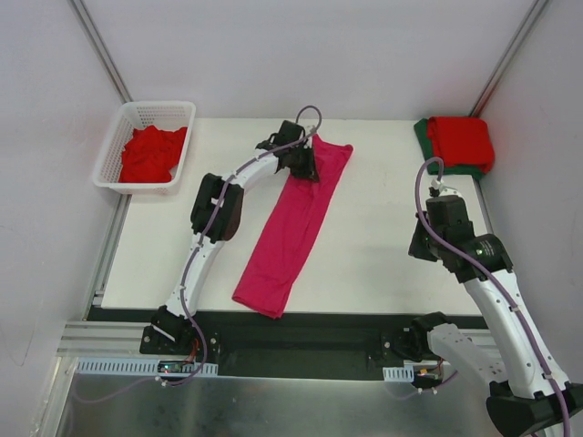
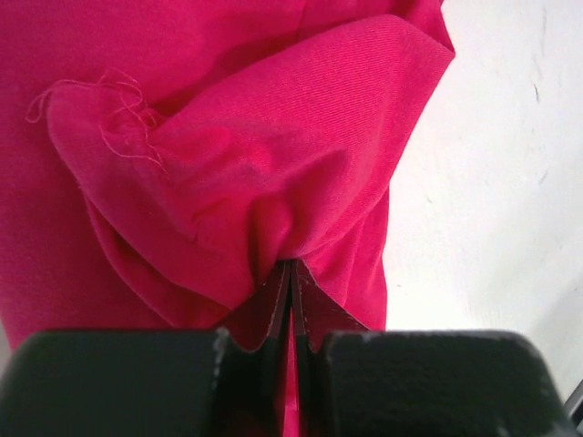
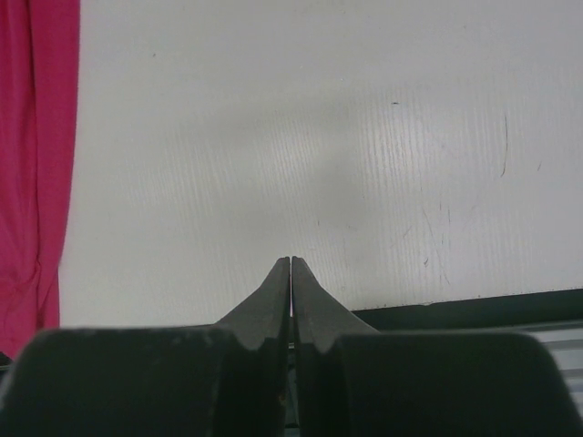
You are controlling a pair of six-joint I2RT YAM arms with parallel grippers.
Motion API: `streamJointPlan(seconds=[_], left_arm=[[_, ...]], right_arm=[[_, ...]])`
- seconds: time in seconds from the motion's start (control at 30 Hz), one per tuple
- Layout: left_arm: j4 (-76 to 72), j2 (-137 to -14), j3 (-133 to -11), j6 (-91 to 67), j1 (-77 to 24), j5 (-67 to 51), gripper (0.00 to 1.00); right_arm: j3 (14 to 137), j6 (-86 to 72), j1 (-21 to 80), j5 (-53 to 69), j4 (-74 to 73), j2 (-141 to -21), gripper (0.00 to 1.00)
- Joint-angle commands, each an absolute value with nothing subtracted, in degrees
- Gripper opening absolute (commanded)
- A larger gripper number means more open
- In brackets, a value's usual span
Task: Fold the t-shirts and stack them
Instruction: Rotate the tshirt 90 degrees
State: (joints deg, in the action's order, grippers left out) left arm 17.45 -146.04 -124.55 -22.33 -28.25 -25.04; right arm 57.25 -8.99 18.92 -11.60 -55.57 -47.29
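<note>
At the centre of the table [image 1: 383, 246], the magenta t-shirt [image 1: 290, 228] lies as a long diagonal strip. Its far end is pinched between the closed jaws of the left gripper [image 2: 291, 266]. The right gripper [image 3: 291, 260] hangs closed and empty, well apart.

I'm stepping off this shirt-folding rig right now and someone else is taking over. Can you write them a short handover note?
Left pincer: shut on the far end of the magenta t-shirt.
Right pincer: shut, empty, over bare table right of that shirt.
Magenta t-shirt: a long narrow strip lying diagonally mid-table.
Done: folded red t-shirt sits on the dark green t-shirt at the far right corner.
Left: probably fold the strip short and stack it, then do the crumpled red shirts in the white basket, far left.
</note>
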Motion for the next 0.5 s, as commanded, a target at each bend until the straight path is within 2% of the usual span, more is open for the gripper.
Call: streamJointPlan(seconds=[0.0, 0.47], left_arm=[[19.3, -147.4, -127.4, -27.4, -23.7, -23.8, 0.00], [20.2, -147.7, -128.3, -29.0, -15.7, -23.9, 0.00]], right_arm=[[57.0, -9.8, 19.1, -12.8, -56.3, -47.5, 0.05], [56.3, -9.6, 19.1, -12.7, -55.5, -49.1, 0.05]])
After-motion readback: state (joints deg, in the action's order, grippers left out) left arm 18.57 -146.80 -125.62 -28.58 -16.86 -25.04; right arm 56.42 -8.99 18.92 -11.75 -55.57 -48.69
